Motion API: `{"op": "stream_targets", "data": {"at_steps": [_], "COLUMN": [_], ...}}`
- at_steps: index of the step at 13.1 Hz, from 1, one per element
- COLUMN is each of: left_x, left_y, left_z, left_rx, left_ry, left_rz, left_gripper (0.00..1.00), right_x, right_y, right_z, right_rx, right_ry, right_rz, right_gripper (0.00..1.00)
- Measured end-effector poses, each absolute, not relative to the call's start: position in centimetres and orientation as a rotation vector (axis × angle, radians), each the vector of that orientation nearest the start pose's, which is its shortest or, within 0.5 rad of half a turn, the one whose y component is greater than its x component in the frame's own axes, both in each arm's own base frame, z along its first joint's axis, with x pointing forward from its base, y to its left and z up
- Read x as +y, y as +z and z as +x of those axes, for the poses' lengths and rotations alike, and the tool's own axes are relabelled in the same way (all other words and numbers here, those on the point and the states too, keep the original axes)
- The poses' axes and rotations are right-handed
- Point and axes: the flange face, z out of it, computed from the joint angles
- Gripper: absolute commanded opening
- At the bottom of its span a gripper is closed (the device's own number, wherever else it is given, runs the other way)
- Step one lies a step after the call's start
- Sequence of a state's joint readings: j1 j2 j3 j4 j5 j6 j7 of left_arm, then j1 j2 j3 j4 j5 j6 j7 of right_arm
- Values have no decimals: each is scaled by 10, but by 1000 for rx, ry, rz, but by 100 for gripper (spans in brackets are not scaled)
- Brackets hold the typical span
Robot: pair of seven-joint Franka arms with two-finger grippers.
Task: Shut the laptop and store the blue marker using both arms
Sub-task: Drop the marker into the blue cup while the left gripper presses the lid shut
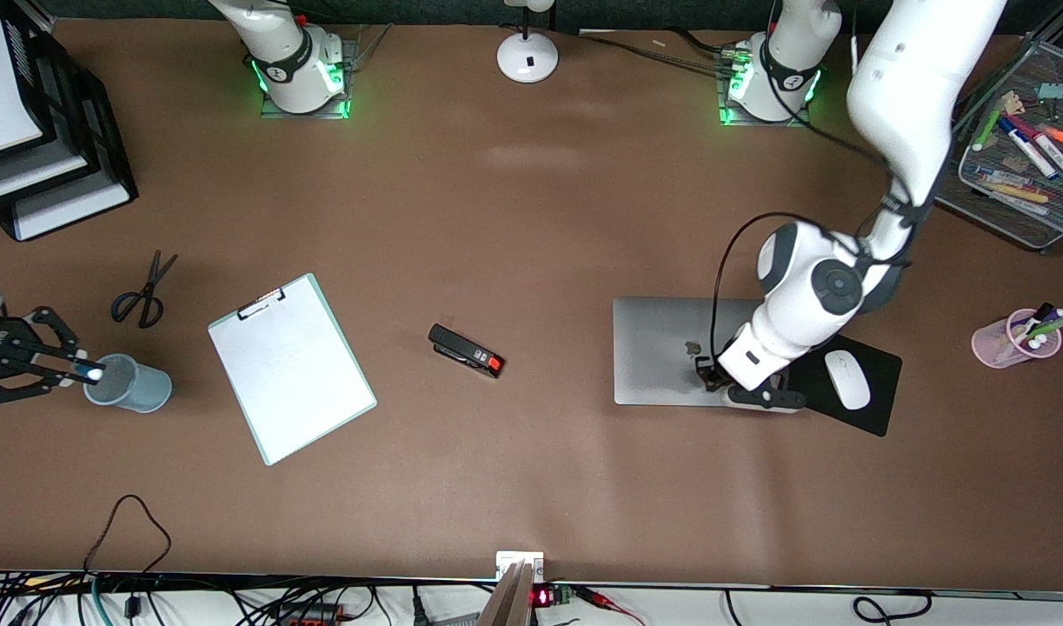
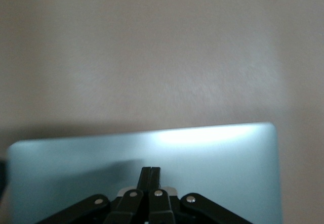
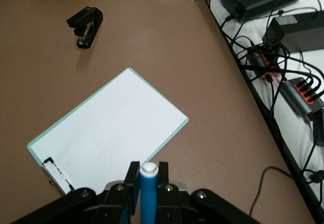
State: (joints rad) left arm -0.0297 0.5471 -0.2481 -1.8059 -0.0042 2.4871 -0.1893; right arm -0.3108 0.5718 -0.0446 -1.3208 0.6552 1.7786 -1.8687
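Note:
The silver-grey laptop (image 1: 661, 348) lies closed toward the left arm's end of the table, its lid (image 2: 212, 168) flat. My left gripper (image 1: 710, 379) (image 2: 151, 171) is shut with nothing in it, and its tips are above the lid beside the apple logo. Toward the right arm's end, my right gripper (image 1: 83, 374) (image 3: 148, 169) is shut on the blue marker (image 3: 149, 196), white tip forward. It holds the marker (image 1: 89, 375) well above a grey-blue cup (image 1: 136, 387). The cup is out of the right wrist view.
A white clipboard (image 1: 289, 365) (image 3: 109, 140) and a black stapler (image 1: 466, 349) (image 3: 86, 26) lie mid-table, scissors (image 1: 140, 296) near the cup. A white mouse (image 1: 847, 379) on a black pad (image 1: 879, 409) sits beside the laptop. A pink cup (image 1: 996, 343) of pens, a mesh tray (image 1: 1013, 217) and paper trays (image 1: 62, 204) stand at the ends.

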Motion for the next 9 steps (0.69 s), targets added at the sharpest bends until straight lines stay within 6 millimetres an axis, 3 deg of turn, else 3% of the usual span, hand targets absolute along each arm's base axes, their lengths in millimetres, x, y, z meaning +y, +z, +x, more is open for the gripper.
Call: {"op": "stream_targets", "data": {"at_steps": [2, 3, 4, 5, 7, 9], "left_x": [-168, -166, -165, -163, -160, -159], "left_y": [301, 317, 331, 345, 368, 381], "left_z": [637, 632, 626, 620, 609, 601], "left_rx": [90, 100, 112, 127, 147, 153], "left_ry": [-104, -61, -17, 29, 90, 136], "left_rz": [-3270, -3257, -3244, -3229, -3207, -3192], "left_gripper": [9, 45, 87, 100, 100, 100], "right_x": [-218, -230, -239, -246, -251, -250], "right_y": [384, 367, 350, 334, 316, 315], "right_z": [680, 678, 676, 675, 674, 675], "right_rx": [-1649, -1641, -1636, -1639, -1666, -1673], "right_ry": [-783, -831, -876, -916, -959, -976], "right_rz": [-2015, -1975, -1942, -1912, -1868, -1854], "right_gripper": [0, 0, 0, 0, 0, 0]}}
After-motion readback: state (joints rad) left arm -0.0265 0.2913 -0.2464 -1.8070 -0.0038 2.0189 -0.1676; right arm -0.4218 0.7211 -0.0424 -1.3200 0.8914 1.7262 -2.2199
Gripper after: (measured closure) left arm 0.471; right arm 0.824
